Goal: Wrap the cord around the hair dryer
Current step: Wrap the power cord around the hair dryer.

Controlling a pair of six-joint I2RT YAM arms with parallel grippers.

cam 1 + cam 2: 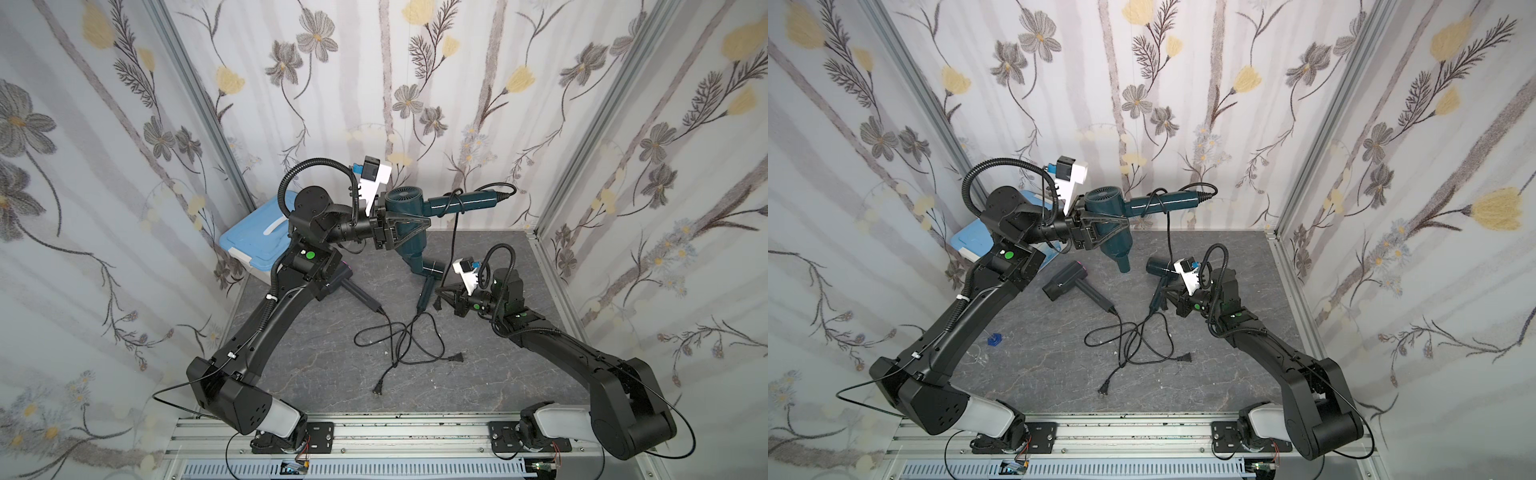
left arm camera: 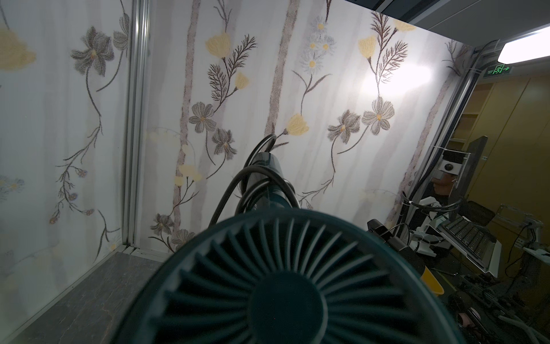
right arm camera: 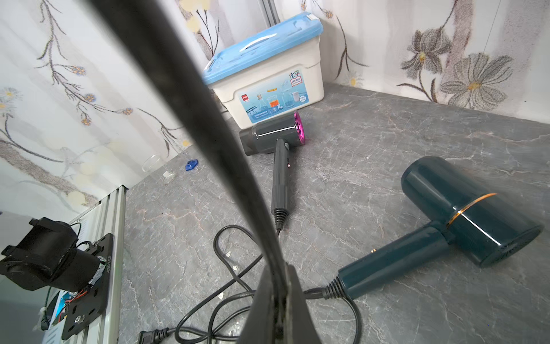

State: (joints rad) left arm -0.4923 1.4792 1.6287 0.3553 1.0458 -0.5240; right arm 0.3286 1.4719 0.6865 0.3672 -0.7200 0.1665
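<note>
Top views first: in both top views the left gripper [image 1: 417, 225] [image 1: 1116, 226] is clamped on the barrel of a teal plastic hair dryer [image 1: 401, 199] [image 1: 1100, 199], held high over the grey marble-patterned tabletop [image 1: 332, 374] near the back wall. The dryer's nozzle slants downward and its handle points toward the right arm's side. A thin black cord [image 1: 455, 237] [image 1: 1169, 237] loops around that handle, then drops to the right gripper [image 1: 439, 297] [image 1: 1166, 293], which sits low over the table with its jaws pressed together on the cord. On the table lie a grey hair dryer with a magenta ring [image 1: 1059, 286] and a smaller dark teal hair dryer with a gold band [image 1: 1156, 266], their cords tangled together. A white plastic box with a blue lid [image 1: 249, 241] sits in the back corner.

Left wrist: the held dryer's round vaned rear grille [image 2: 285, 283] fills the foreground, and beyond it cord loops [image 2: 253, 174] circle the handle. The fingers themselves cannot be made out.

Right wrist: the right gripper [image 3: 279, 303] pinches the cord [image 3: 208, 119], which runs taut away from the jaws. Behind it lie the grey dryer [image 3: 273, 134], the gold-banded dryer [image 3: 464, 208] and the box [image 3: 268, 59].
</note>
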